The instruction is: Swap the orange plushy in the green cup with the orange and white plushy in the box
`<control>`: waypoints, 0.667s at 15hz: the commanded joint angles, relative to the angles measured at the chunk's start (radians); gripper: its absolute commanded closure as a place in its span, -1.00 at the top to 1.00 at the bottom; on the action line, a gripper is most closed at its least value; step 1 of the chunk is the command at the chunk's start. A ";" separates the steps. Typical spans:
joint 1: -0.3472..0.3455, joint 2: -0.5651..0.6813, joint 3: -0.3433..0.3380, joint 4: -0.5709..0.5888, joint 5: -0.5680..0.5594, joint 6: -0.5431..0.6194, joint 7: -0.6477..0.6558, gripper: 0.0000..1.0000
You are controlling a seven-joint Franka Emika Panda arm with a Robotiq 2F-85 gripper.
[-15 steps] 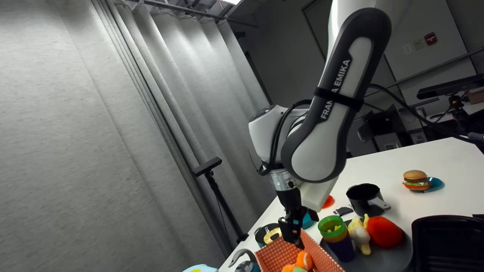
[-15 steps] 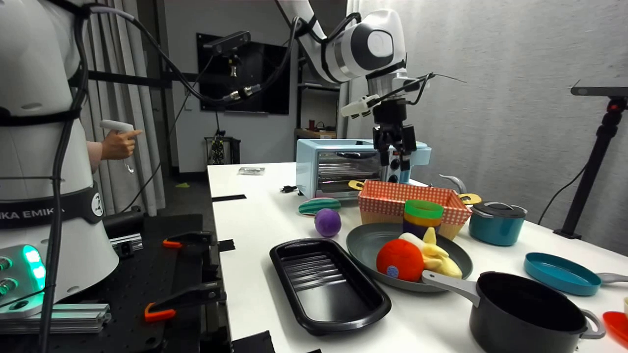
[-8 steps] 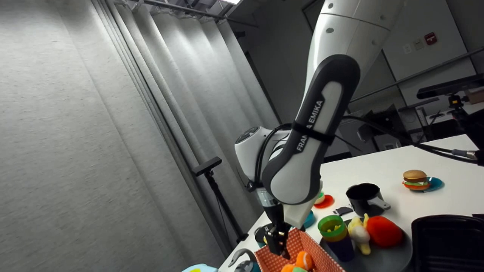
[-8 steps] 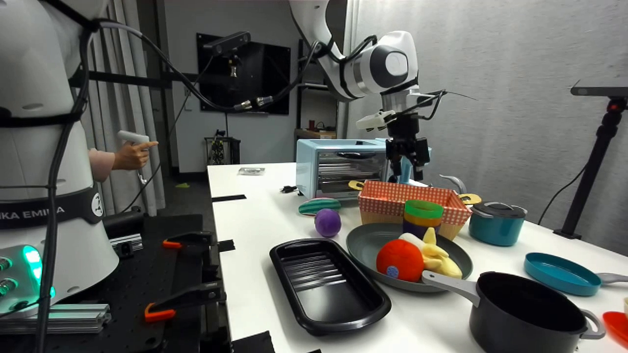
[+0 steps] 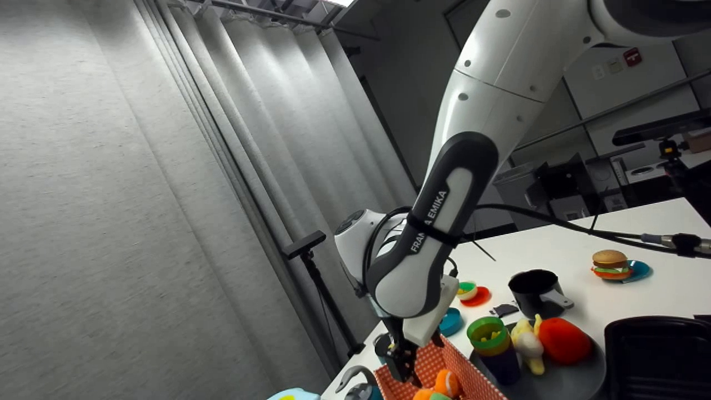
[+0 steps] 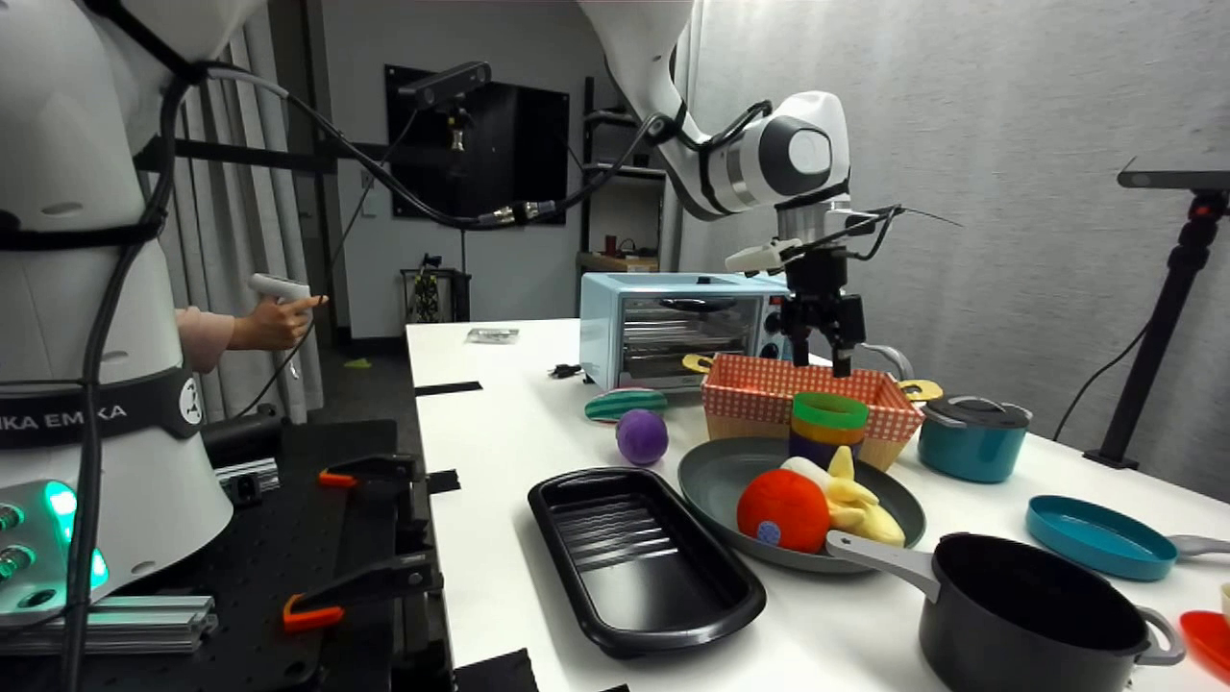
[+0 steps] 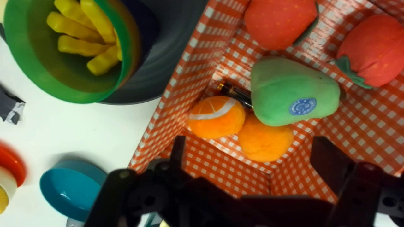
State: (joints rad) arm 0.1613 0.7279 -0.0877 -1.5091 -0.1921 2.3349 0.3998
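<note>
two items noted low in the box (image 7: 195,69), below my pincer (image 6: 821,367): the orange plushy (image 7: 266,141) and, just beside it, the orange and white plushy (image 7: 217,121). pincer spread wide, gripping nothing. green cup (image 6: 829,411): outside the box.

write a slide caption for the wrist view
Open gripper over the checked box; inside, the orange and white plushy lies beside an all-orange plushy, near a green toy.

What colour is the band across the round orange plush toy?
White; the band shows best in the wrist view.
</note>
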 commanded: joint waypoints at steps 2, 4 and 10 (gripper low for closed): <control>-0.016 0.121 -0.014 0.179 0.017 -0.073 -0.038 1.00; -0.027 0.142 -0.019 0.197 0.018 -0.076 -0.051 1.00; -0.042 0.180 -0.027 0.215 0.017 -0.095 -0.069 1.00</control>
State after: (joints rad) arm 0.1157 0.8647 -0.1127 -1.3658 -0.1921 2.2941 0.3500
